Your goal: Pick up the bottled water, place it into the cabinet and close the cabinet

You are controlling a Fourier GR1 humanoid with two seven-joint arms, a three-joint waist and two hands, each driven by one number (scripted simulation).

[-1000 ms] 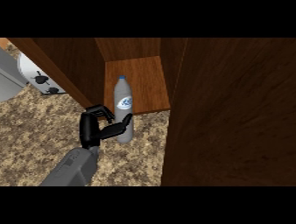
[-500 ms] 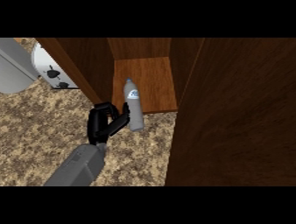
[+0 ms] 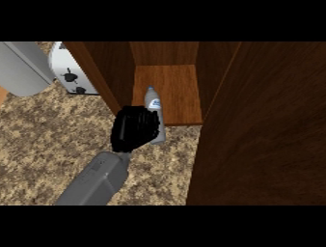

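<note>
The bottled water (image 3: 153, 102) is clear with a cap and a white and blue label. It leans at the front left of the cabinet's wooden shelf (image 3: 174, 82), cap pointing into the cabinet. My left hand (image 3: 134, 128) is shut on its lower half, back of the hand toward me, hiding part of the bottle. The hand sits just before the shelf's front edge, beside the cabinet's left wall (image 3: 105, 72). The cabinet door (image 3: 273, 125) stands open and fills the right side of the view. My right hand does not show.
A white toaster (image 3: 70, 72) with black knobs stands left of the cabinet. A large grey rounded object (image 3: 13, 67) lies at the upper left. The speckled stone counter (image 3: 37, 144) spreads below and to the left.
The hand has carried the bottle a little further toward the shelf and turned, so its back now covers the bottle's lower part. The bottle stands steeper than before.
</note>
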